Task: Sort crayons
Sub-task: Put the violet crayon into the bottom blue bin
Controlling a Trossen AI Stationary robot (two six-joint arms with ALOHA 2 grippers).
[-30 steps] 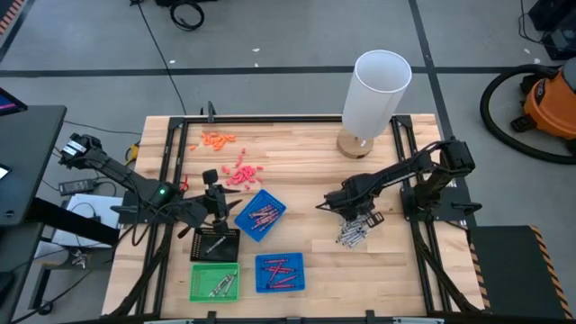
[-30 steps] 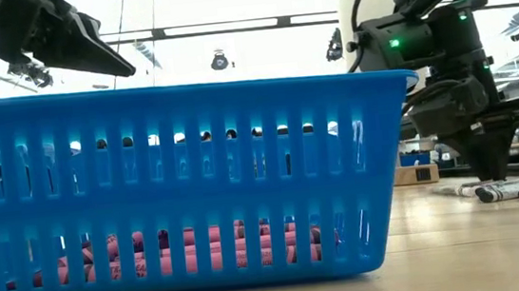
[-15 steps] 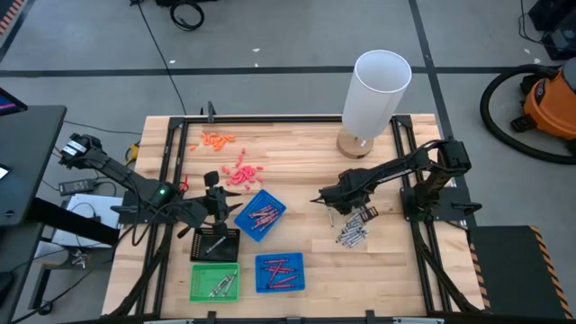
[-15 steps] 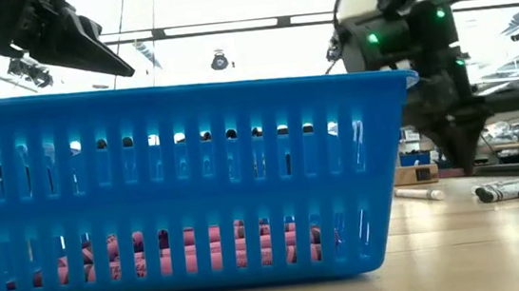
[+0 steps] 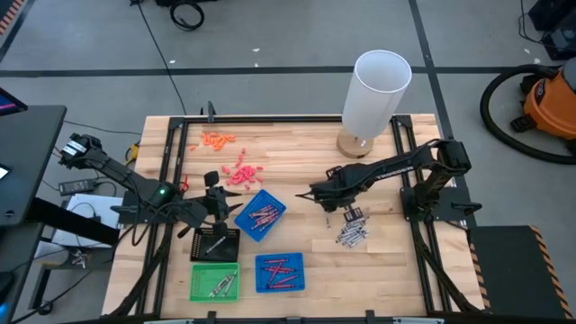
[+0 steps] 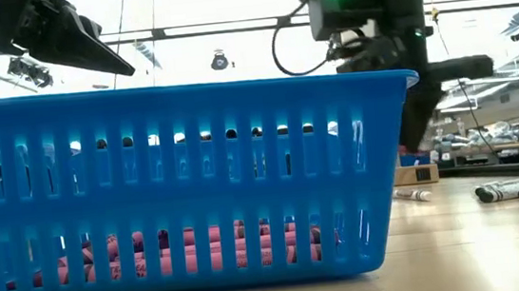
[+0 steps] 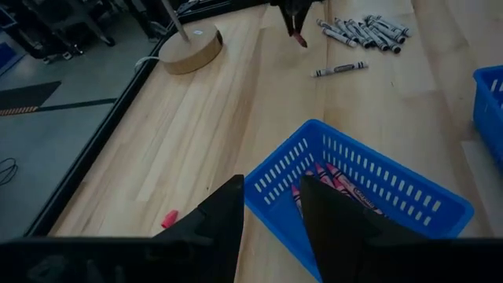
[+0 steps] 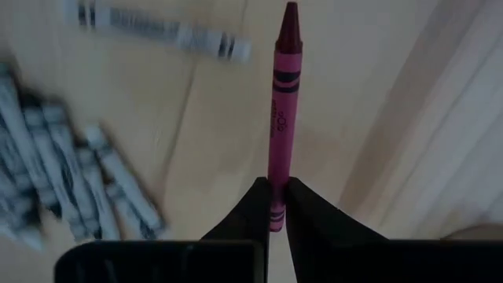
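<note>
My right gripper [image 5: 326, 203] is over the table's middle, between the tilted blue tray [image 5: 260, 214] and a pile of grey crayons [image 5: 353, 232], and is shut on a maroon crayon [image 8: 283, 110]. One grey crayon [image 7: 339, 69] lies apart from the pile. My left gripper [image 7: 271, 212] is open and empty, just left of the tilted blue tray, which holds red crayons [image 7: 334, 182]. A second blue tray [image 5: 280, 272] holds red crayons and a green tray [image 5: 216, 282] holds grey ones. My right gripper pinches the maroon crayon's blunt end [image 8: 277, 206] between its two fingertips. The crayon runs on in line with the fingers, pointed tip [image 8: 289, 14] away from them. It hangs clear above the table, and shows as a red tip below the gripper in the left wrist view [image 7: 300, 39].
A tall white cylinder [image 5: 378, 90] on a round wooden base [image 5: 353, 144] stands at the far edge. Salmon-pink bits [image 5: 239, 173] and orange bits [image 5: 217, 139] lie at the far left. A black tray [image 5: 217, 244] sits by my left gripper.
My right gripper has risen from the grey crayon pile and gone toward the table's left, toward the tilted blue tray, carrying the maroon crayon clear of the table. One grey crayon now lies apart from the pile.
</note>
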